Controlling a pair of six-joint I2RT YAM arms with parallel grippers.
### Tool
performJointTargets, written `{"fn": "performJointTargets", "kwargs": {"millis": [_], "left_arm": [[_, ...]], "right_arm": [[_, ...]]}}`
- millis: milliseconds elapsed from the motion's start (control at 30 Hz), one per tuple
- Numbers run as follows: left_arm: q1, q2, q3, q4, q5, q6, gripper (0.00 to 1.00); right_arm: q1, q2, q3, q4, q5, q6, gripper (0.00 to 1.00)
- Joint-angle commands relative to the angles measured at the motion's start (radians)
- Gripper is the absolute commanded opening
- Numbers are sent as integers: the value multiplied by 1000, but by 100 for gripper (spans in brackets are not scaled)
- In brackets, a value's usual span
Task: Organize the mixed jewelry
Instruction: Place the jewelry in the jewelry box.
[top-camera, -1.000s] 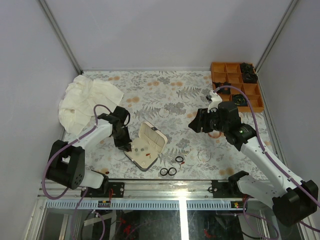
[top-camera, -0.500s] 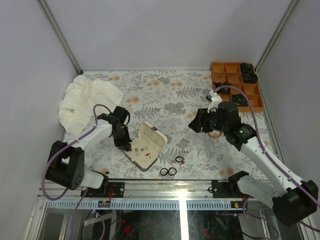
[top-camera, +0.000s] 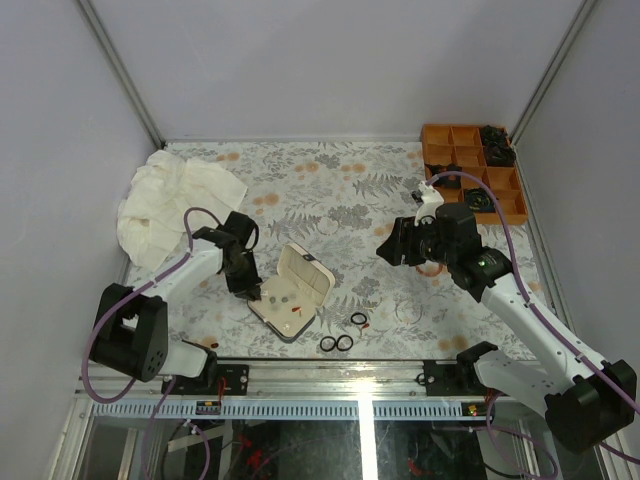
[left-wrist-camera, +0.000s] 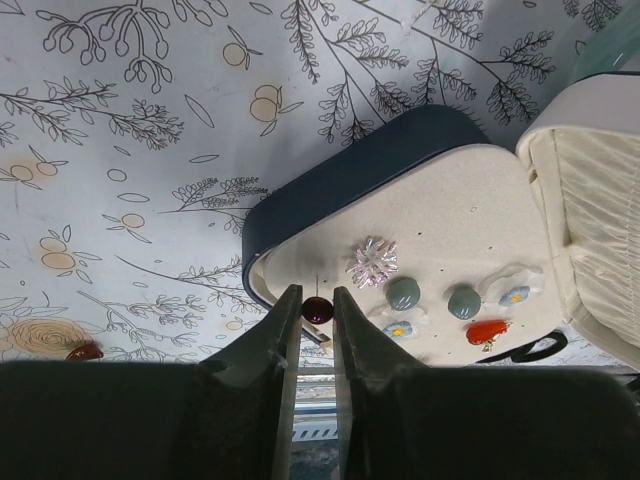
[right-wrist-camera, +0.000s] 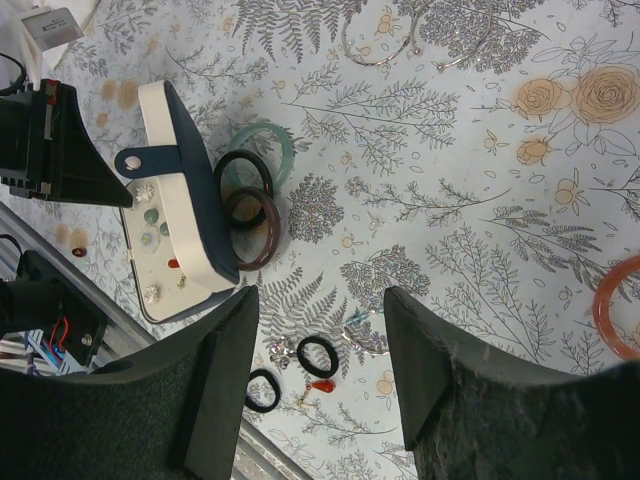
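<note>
In the left wrist view my left gripper (left-wrist-camera: 312, 298) is shut on a small dark red bead earring (left-wrist-camera: 317, 310), held over the near corner of the open cream-lined case (left-wrist-camera: 440, 215). The case holds a silver sparkly stud (left-wrist-camera: 372, 262), green studs (left-wrist-camera: 403, 293) and a red drop (left-wrist-camera: 487, 331). My right gripper (right-wrist-camera: 320, 300) is open and empty, high above two black rings (right-wrist-camera: 318, 357), a red drop (right-wrist-camera: 322, 385) and a thin clear hoop (right-wrist-camera: 378, 45). From the top view the left gripper (top-camera: 250, 292) is at the case's left edge (top-camera: 262, 308) and the right gripper (top-camera: 392, 248) hovers to its right.
A green, a black and a dark red bangle (right-wrist-camera: 255, 225) lie beside the case's dark shell. An orange ring (right-wrist-camera: 615, 305) lies at the right. An orange divided tray (top-camera: 472, 170) stands at the back right and a white cloth (top-camera: 175, 205) at the back left. A red bit (left-wrist-camera: 84, 351) lies on the table.
</note>
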Motion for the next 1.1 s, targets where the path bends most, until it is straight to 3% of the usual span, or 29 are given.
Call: {"fn": "performJointTargets", "kwargs": {"millis": [0,367,1067], "left_arm": [[8,-10,4,36,16,15,0],[9,-16,-2,45,73,33,0],[7,-20,-15,-2,30,5,0]], "right_arm": [[10,-9,2,54,-8,-13,60],[11,-9,0,56,-8,-13,60],[15,-9,-3,59,-7,-13,60]]}}
